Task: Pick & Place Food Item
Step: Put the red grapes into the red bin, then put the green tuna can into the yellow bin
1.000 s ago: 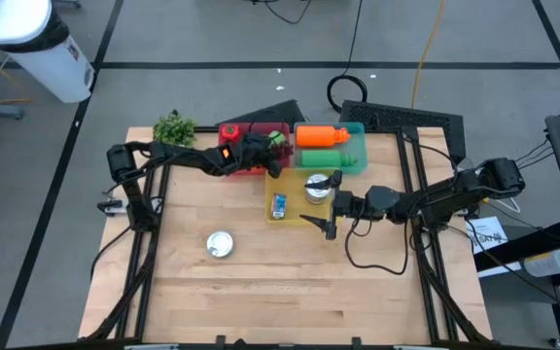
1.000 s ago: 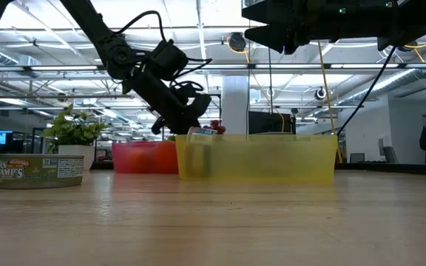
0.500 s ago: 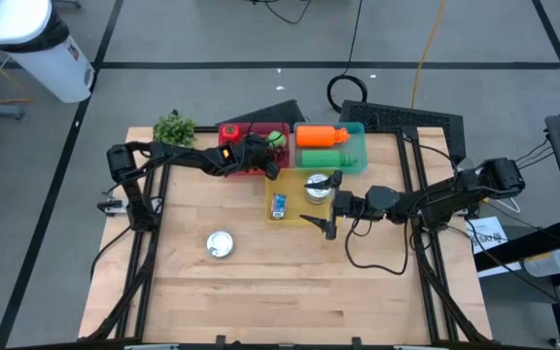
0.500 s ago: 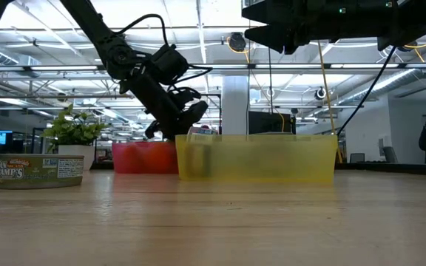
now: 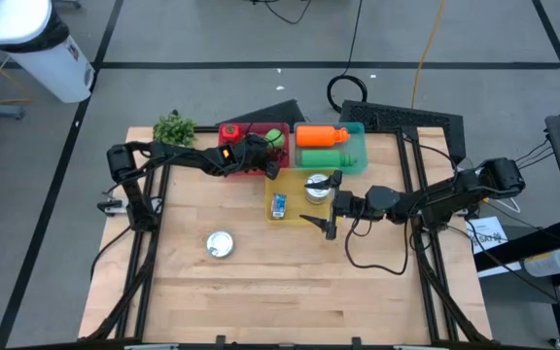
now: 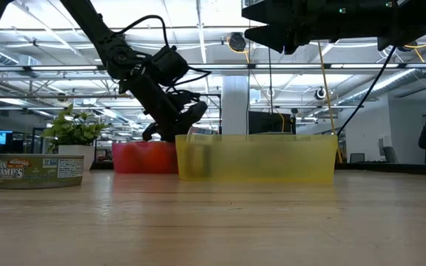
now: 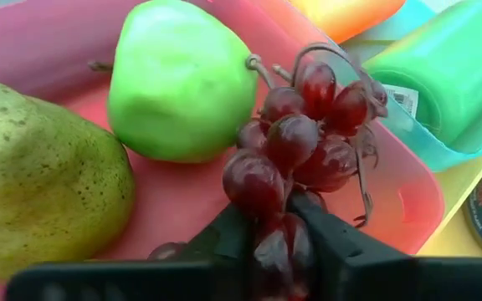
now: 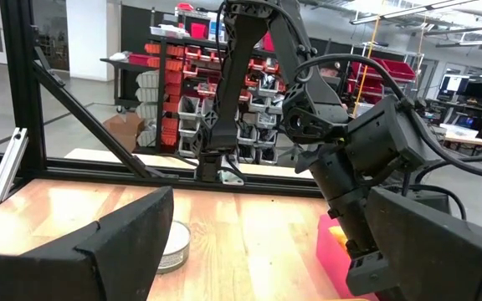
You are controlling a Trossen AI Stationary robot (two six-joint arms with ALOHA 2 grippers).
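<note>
Grapes [image 7: 304,125] hang over the red bin [image 7: 408,196], their lower berries pinched between the left gripper's [image 7: 279,242] 2 fingers, beside a green apple [image 7: 182,79] and a pear [image 7: 44,180]. Right gripper [image 5: 327,204] waits with fingers spread wide by the yellow bin [image 6: 257,159]. A can [image 6: 39,171] sits well apart.

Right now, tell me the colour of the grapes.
Dark red grapes, clearest in the left wrist view.

Workshop room around a wooden table [image 5: 261,282].
Grey floor [image 5: 212,39] with dark lines, white bin [image 5: 37,44], ceiling strip lights [image 6: 43,33], red parts shelving [image 8: 170,75].
</note>
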